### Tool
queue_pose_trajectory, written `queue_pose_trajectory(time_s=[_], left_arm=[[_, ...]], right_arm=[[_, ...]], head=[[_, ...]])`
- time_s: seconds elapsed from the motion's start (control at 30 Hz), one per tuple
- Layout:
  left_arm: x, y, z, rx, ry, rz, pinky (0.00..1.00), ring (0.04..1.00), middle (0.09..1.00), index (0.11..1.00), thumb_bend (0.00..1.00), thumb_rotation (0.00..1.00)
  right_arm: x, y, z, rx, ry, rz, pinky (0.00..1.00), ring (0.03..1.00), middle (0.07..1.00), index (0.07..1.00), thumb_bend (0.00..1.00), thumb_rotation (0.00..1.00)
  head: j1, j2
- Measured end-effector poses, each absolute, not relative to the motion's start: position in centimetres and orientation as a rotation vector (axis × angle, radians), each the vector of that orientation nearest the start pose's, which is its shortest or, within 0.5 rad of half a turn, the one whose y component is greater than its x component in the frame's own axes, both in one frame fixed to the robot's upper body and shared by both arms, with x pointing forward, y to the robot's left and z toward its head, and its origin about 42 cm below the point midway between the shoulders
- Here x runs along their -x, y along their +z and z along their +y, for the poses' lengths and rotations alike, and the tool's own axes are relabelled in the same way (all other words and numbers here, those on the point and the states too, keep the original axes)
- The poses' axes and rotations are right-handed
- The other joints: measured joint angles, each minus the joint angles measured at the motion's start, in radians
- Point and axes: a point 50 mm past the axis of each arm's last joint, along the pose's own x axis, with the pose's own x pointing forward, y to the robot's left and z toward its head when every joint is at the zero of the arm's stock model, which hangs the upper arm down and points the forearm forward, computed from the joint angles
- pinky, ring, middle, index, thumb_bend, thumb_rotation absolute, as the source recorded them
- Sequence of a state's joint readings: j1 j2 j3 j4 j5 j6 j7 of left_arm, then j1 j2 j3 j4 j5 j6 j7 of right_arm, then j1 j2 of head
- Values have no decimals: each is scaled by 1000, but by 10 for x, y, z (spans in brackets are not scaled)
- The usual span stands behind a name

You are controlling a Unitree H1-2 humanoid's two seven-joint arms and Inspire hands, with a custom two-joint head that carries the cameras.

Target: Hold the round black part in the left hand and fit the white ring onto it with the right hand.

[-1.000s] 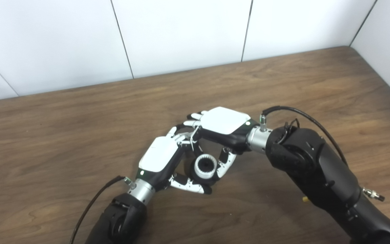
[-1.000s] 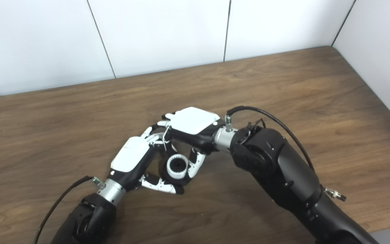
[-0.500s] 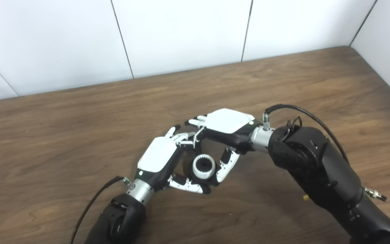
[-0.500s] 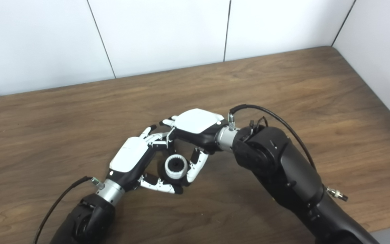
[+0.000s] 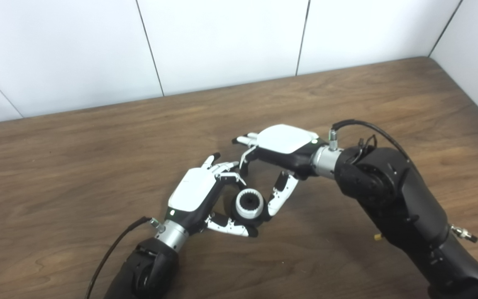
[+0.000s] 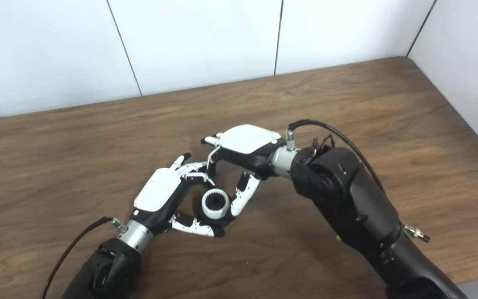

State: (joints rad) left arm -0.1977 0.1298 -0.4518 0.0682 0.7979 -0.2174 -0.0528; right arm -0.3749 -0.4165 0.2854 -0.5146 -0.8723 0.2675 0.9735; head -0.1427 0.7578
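**Ring on, grip in doubt**

We hold the round black part (image 5: 250, 214) in our left hand (image 5: 199, 193), low over the wooden counter (image 5: 77, 166), thumb curled beneath it and fingers arched over the far side. The white ring (image 5: 249, 202), toothed on its inner edge, sits on top of the black part and appears seated, though we cannot tell how deeply. Our right hand (image 5: 282, 151) hangs just above and beyond, fingers loosely spread and holding nothing, only its thumb (image 5: 279, 196) reaching down beside the ring, seemingly touching its rim.

The risk, as we judge it, lies in that thumb. If it drags sideways as the right hand lifts away, it could tip the ring askew or pull it off. A ring pressed only partway may also cock to one side and jam. Our left hand's hold looks light; a firm push from above could roll the black part out of it and onto the counter.
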Motion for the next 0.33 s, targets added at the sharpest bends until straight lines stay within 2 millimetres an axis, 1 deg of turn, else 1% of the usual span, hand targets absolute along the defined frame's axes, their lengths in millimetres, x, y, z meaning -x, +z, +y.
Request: queue_pose_trajectory(time_s=[0.1,0.13,0.17,0.23,0.27,0.33], left_arm=[[-308,123,107,-937,-578,-458,1000,857,860,478,514,46],[-308,123,107,-936,-578,-457,1000,856,859,478,514,46],[-308,123,108,-936,-578,-457,1000,856,859,478,514,46],[-308,123,108,-936,-578,-457,1000,858,861,478,514,46],[-308,123,108,-935,-578,-457,1000,858,860,478,514,46],[-308,123,108,-933,-578,-455,1000,856,860,478,514,46]], right_arm=[[-317,283,-212,1367,656,-105,999,1000,1000,991,1000,414],[-316,288,-217,1342,635,-105,985,1000,1000,996,1000,405],[-315,293,-221,1313,616,-105,950,1000,1000,999,1000,403],[-313,302,-230,1247,570,-115,858,1000,1000,1000,1000,442],[-312,305,-236,1206,542,-126,798,1000,1000,1000,1000,483],[-308,308,-248,1131,485,-149,741,1000,1000,1000,993,568]], head=[[2,-5],[2,-5],[3,-5],[5,-6],[5,-6],[2,-8]])
